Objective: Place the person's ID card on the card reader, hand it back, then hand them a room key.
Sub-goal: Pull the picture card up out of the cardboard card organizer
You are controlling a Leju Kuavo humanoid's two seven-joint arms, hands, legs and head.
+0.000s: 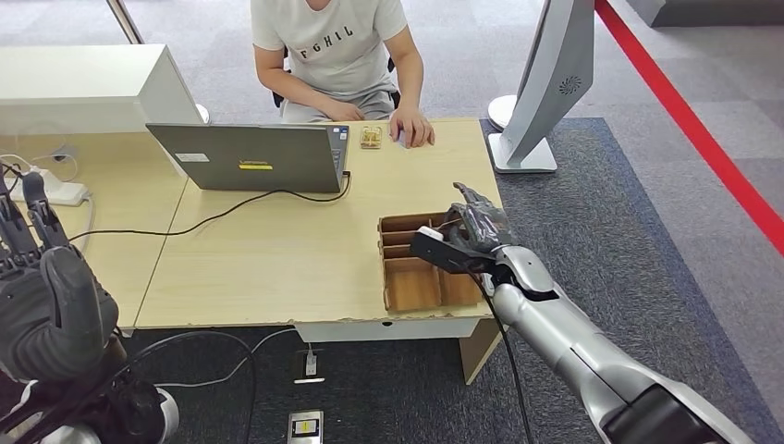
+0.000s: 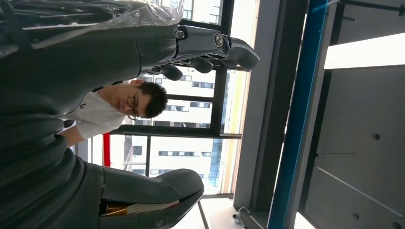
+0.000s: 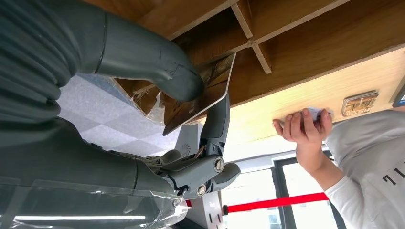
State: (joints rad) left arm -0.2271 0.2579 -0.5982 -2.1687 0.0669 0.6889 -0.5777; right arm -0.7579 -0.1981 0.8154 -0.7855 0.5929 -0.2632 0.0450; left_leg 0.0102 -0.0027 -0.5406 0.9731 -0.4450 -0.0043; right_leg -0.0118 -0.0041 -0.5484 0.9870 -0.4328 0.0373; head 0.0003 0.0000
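My right hand (image 1: 471, 236) hovers over the wooden compartment box (image 1: 413, 282) at the desk's right front. It pinches a brown patterned room key card (image 3: 198, 98) between thumb and finger, just above the box's dividers (image 3: 305, 43). The small wood-coloured card reader (image 1: 371, 137) sits at the far edge of the desk. Beside it rests the seated person's hand (image 1: 411, 128), with a pale card (image 3: 315, 113) under the fingers. My left hand (image 1: 46, 287) is raised at the left, off the desk, fingers (image 2: 210, 47) spread apart and holding nothing.
A grey laptop (image 1: 250, 157) stands open at mid-desk, its black cable (image 1: 213, 217) trailing left across the top. A white power strip (image 1: 55, 192) lies far left. A white screen on a stand (image 1: 545, 83) rises beyond the desk's right end.
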